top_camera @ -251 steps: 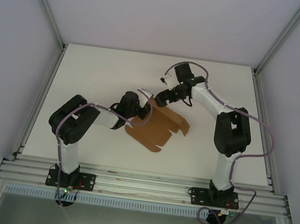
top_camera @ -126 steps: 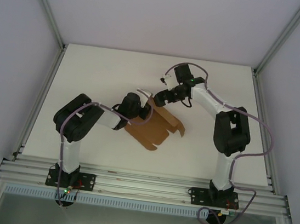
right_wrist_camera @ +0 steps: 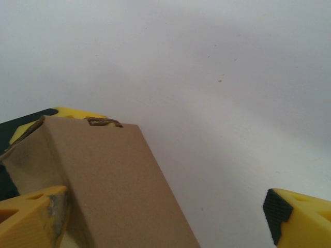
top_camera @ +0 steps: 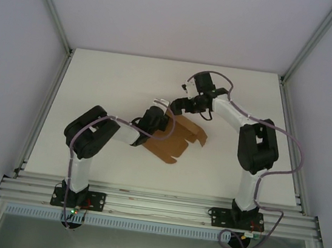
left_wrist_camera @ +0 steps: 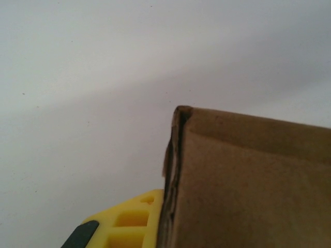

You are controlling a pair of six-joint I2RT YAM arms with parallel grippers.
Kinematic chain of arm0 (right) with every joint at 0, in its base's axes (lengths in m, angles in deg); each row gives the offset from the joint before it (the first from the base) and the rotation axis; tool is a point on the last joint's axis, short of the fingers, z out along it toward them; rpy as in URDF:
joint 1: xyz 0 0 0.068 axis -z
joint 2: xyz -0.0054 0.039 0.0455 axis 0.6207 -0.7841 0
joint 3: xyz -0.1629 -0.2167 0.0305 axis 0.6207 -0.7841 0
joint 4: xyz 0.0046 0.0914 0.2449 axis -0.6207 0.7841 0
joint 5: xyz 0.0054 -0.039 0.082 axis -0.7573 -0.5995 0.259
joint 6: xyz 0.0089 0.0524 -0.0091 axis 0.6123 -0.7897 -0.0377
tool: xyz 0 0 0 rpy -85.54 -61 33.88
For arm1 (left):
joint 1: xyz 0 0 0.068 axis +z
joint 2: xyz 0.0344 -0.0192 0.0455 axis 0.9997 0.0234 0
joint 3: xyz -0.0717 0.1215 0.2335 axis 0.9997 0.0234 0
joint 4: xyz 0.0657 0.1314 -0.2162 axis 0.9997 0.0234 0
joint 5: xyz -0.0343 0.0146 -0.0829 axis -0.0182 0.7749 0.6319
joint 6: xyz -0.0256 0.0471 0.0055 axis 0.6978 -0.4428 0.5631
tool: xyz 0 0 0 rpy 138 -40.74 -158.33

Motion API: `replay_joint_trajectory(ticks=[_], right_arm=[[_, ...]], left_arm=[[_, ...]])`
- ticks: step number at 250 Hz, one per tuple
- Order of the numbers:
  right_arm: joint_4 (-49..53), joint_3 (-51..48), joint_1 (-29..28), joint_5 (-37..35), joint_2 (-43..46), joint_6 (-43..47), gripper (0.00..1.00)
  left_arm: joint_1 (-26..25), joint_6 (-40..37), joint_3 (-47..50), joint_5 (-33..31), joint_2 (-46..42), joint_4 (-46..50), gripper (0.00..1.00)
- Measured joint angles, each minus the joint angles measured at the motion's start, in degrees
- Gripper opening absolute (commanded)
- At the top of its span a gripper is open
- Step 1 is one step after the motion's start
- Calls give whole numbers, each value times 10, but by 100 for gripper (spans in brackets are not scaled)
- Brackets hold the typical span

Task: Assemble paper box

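Left gripper (top_camera: 157, 114) clamped shut on the paper box (top_camera: 175, 138); right gripper (top_camera: 177, 105) spread wide, holding nothing.
At the left wrist, a folded edge of the box (left_wrist_camera: 248, 191) stands hard against the one yellow finger (left_wrist_camera: 132, 219) in sight. Between the right gripper's parted fingers the box lies against one finger (right_wrist_camera: 31, 214) and well apart from the other. Both grippers sit at the box's far corner. The rest of the brown sheet spreads from them toward the arm bases over the white table (top_camera: 110, 80).

The left end effector (top_camera: 158, 116) has clamped shut on the paper box (top_camera: 172, 143) as its arm swung rightward.
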Motion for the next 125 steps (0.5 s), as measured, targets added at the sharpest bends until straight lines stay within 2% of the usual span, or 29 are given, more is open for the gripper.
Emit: replay_joint_trajectory(ticks=[37, 77, 125], right_arm=[[-8, -30, -7, -73, 52, -31, 100], [-41, -99, 4, -187, 186, -65, 100], [-89, -182, 9, -255, 308, -88, 100]], left_arm=[[1, 5, 7, -13, -45, 53, 0], [4, 37, 7, -42, -116, 86, 0], [5, 81, 7, -73, -163, 129, 0]])
